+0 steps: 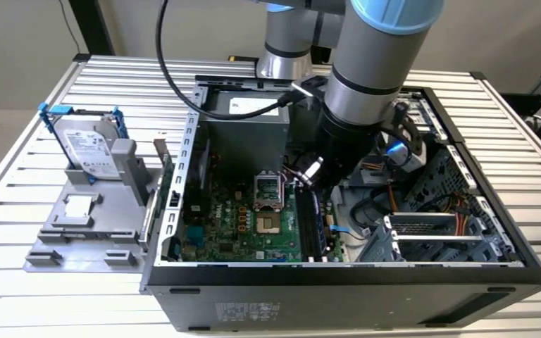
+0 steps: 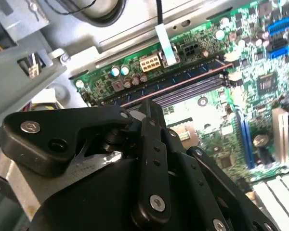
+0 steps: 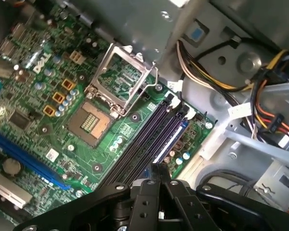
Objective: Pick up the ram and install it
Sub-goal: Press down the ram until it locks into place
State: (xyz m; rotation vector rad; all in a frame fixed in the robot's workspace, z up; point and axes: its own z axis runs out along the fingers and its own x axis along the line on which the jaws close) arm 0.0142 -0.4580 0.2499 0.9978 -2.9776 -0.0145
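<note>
The ram [image 2: 183, 77] is a bluish stick with dark chips. It lies along the outermost of the long black slots [image 3: 144, 144] on the green motherboard [image 1: 242, 236], and in the first wrist view the ram [image 3: 176, 132] sits beside the board's edge. My gripper [image 1: 310, 179] reaches down into the open computer case, over the far end of those slots. Its black fingers come together at their tips in both wrist views [image 2: 151, 103] [image 3: 159, 168], with nothing between them. I cannot tell whether the tips touch the ram.
The open CPU socket [image 3: 94, 122] lies beside the slots. Cable bundles [image 3: 260, 106] and a metal drive cage [image 1: 439, 236] fill the case at the exterior view's right. A hard drive in a blue bracket [image 1: 87, 151] stands on a grey fixture on the slatted table [image 1: 26, 211].
</note>
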